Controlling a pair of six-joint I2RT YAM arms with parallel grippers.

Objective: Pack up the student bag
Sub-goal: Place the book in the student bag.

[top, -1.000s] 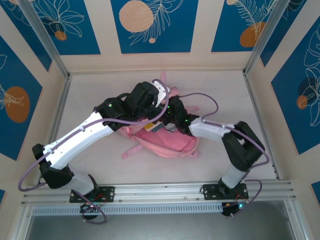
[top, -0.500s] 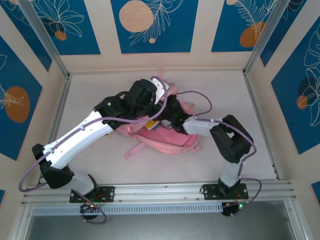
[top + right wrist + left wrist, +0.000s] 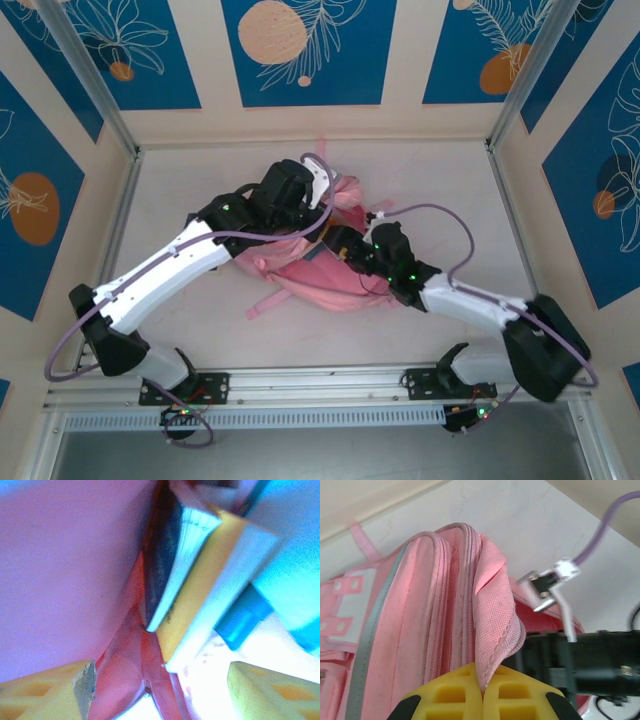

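One student bag point(image 3: 320, 285) is counted. Two books are counted inside it: a dark-covered book point(image 3: 160, 555) and a yellow-covered book point(image 3: 210, 580). One blue item point(image 3: 245, 617) is counted beside them. Two grippers are counted: the left gripper point(image 3: 482, 687) and the right gripper point(image 3: 160, 677).

The right hand point(image 3: 340, 243), shut a second ago, has been opened, and its fingers point(image 3: 50, 690) are now spread wide apart. The right arm has been drawn back from the student bag point(image 3: 320, 285). Its elbow, earlier folded close beside the bag's right side, has been swung out towards the near right corner of the tabletop point(image 3: 500, 230), and the forearm has been stretched out long. The hand has been pulled back to the bag's mouth. The arm's purple cable point(image 3: 430, 206) has been carried into a wider arc.
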